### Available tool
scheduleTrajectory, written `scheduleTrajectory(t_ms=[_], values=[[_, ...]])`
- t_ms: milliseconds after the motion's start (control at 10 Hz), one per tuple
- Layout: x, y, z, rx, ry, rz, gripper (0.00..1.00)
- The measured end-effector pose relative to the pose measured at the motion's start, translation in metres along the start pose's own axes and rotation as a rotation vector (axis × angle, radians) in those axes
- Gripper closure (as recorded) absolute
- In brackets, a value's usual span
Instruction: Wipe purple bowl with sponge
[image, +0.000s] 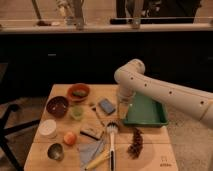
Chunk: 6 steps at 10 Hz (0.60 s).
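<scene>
The purple bowl (57, 106) is dark and sits at the left of the wooden table (155, 150). A blue sponge (106, 105) lies flat near the table's middle, to the right of the bowl. My gripper (123, 109) hangs down from the white arm (165, 92), just right of the sponge and over the left edge of the green tray (145, 112). It holds nothing that I can see.
An orange bowl (78, 92) stands behind the purple one. A small green cup (76, 112), a white cup (48, 128), an orange fruit (70, 138), a metal bowl (55, 151), a dish brush (111, 135), a blue cloth (90, 149) and a bunch of dark red grapes crowd the front.
</scene>
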<state>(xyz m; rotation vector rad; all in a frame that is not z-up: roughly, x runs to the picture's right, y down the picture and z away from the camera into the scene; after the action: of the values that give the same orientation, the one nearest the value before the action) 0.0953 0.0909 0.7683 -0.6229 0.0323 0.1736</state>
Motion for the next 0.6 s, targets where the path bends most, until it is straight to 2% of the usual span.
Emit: scheduleTrajectory(t_ms=[200,600], values=[[0.0058,0.0001,-0.0001,-0.002,0.01,0.005,0.2],[0.0045,-0.0012,-0.0005,-0.002,0.001,0.011,0.2]])
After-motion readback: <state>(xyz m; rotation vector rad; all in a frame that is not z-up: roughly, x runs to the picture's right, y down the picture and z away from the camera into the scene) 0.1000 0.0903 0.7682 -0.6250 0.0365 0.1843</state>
